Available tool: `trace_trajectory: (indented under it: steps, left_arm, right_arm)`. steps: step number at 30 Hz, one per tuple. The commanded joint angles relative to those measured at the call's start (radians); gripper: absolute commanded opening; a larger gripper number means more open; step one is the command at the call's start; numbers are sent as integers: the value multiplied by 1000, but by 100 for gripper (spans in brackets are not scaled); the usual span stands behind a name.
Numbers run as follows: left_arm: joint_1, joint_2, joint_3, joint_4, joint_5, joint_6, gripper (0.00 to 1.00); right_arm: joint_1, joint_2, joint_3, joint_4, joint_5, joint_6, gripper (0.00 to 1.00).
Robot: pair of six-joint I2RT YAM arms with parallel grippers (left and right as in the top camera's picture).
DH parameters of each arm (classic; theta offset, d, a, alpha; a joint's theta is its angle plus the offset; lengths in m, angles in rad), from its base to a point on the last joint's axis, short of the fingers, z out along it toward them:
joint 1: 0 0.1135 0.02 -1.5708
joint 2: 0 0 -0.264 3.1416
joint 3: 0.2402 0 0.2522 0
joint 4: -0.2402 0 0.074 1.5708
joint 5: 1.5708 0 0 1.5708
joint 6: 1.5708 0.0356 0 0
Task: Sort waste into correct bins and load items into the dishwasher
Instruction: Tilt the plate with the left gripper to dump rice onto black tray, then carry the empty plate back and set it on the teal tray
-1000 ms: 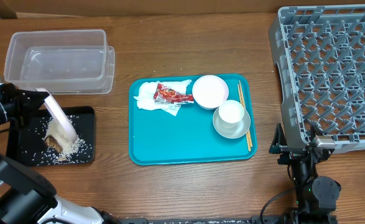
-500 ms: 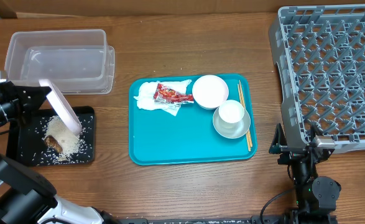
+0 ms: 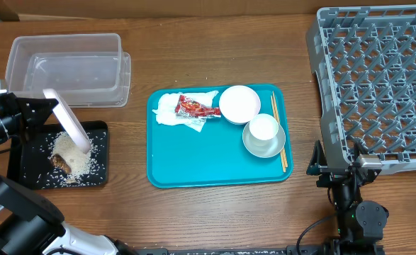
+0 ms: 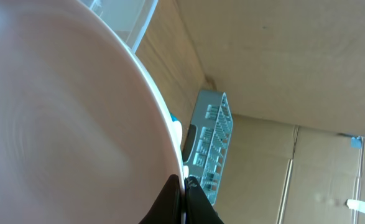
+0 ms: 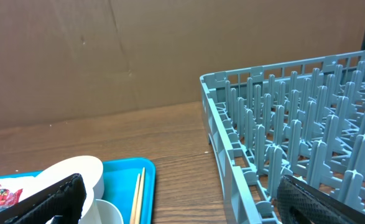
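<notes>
Left gripper (image 4: 183, 198): fingers pressed tight on the rim of the white plate (image 3: 66, 119), one finger on each face. The plate is tilted steeply above the black tray (image 3: 32, 168), which sits just in front of the clear tub (image 3: 66, 71).

Right gripper (image 5: 181, 182): fingers spread wide, holding and touching nothing, well above the table beside the near corner of the dish rack (image 3: 374, 85).

Counts:
- In the black tray: one rice pile (image 3: 76, 161) with scattered grains, one brown food scrap (image 3: 59, 163).
- On the teal tray (image 3: 208, 159): one napkin (image 3: 169, 112), one red wrapper (image 3: 197, 108), one white bowl (image 3: 239, 104), and one cup (image 3: 263, 127) standing on one white saucer (image 3: 253, 147).
- Chopsticks (image 3: 273, 103): one pair along the tray's right edge.
</notes>
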Motion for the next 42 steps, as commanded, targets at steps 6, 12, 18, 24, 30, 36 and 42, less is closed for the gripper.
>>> trace_trajectory:
  steps: [6, 12, 18, 24, 30, 36, 42]
  left_arm:
    - [-2, 10, 19, -225, 151, 188, 4]
    - [-88, -13, 17, -249, 46, 219, 4]
    - [-335, -80, 17, -249, -32, 130, 4]
    - [-714, -151, 17, -208, -66, 113, 4]
    - [-1118, -134, 8, 11, -564, -248, 4]
    - [-1464, -88, 6, 111, -1104, -632, 4]
    - [-1675, 16, 6, 155, -1319, -813, 4]
  right_arm:
    - [-4, -10, -10, 6, 9, -3, 100]
    - [-4, -10, -10, 6, 9, -3, 100]
    - [-4, -10, -10, 6, 9, -3, 100]
    - [-4, -10, -10, 6, 9, -3, 100]
    - [-4, -10, -10, 6, 9, -3, 100]
    - [-4, -10, -10, 6, 9, -3, 100]
    - [-4, -10, -10, 6, 9, -3, 100]
